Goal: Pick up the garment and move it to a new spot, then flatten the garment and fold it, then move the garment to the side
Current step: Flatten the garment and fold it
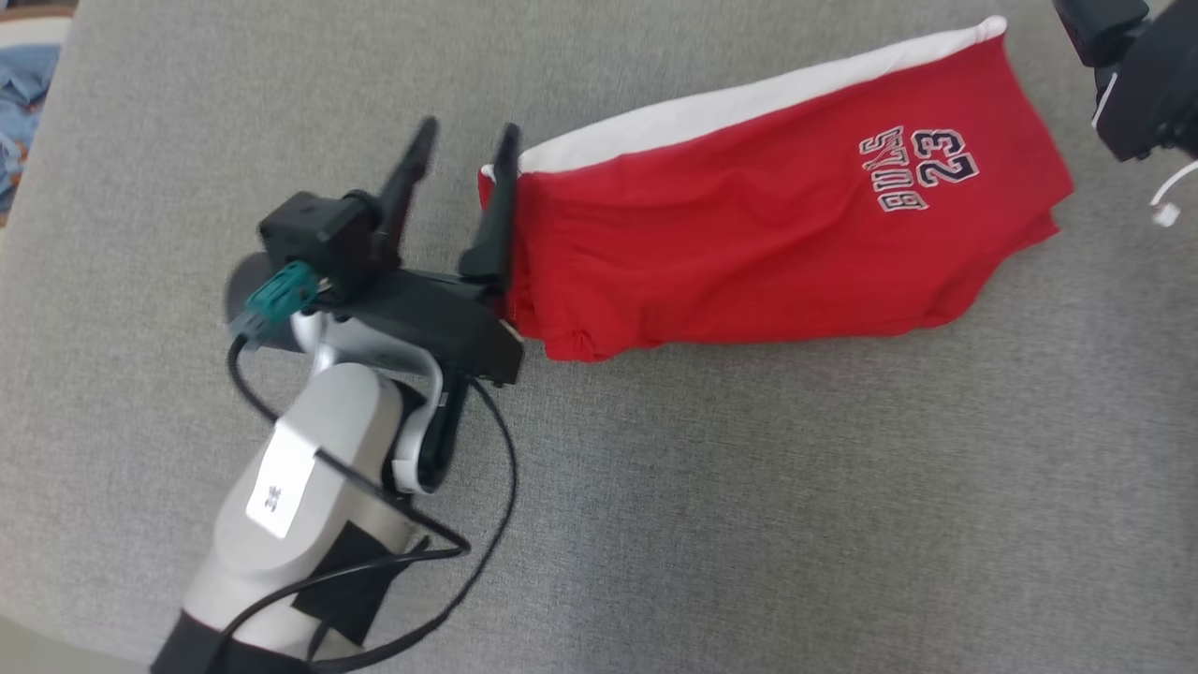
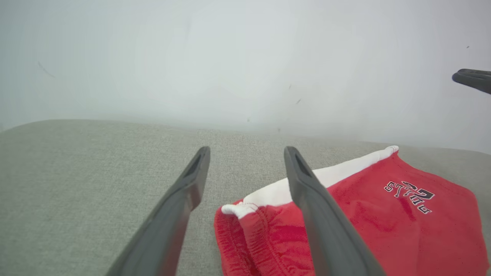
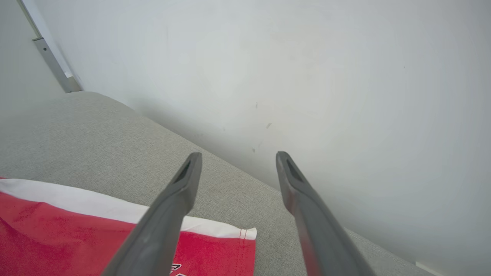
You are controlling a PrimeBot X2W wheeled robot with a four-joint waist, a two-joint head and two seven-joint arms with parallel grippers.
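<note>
Left fingers (image 1: 494, 211) hanging open just beside shorts (image 1: 749, 243), gripping nothing; right fingers (image 3: 172, 203) also gaping, over far-right end. Shorts lying folded, fairly flat, on cushion (image 1: 749, 515). Likely remaining: moving them aside.

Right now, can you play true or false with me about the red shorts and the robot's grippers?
1. The shorts are red with a white stripe along one edge. True.
2. The left gripper is shut on the shorts. False: it is open beside the waistband end and holds nothing.
3. The shorts have the number 23 on them. True.
4. The shorts lie on a blue table. False: they lie on a gray fabric surface.
5. The right gripper is open. True.
</note>
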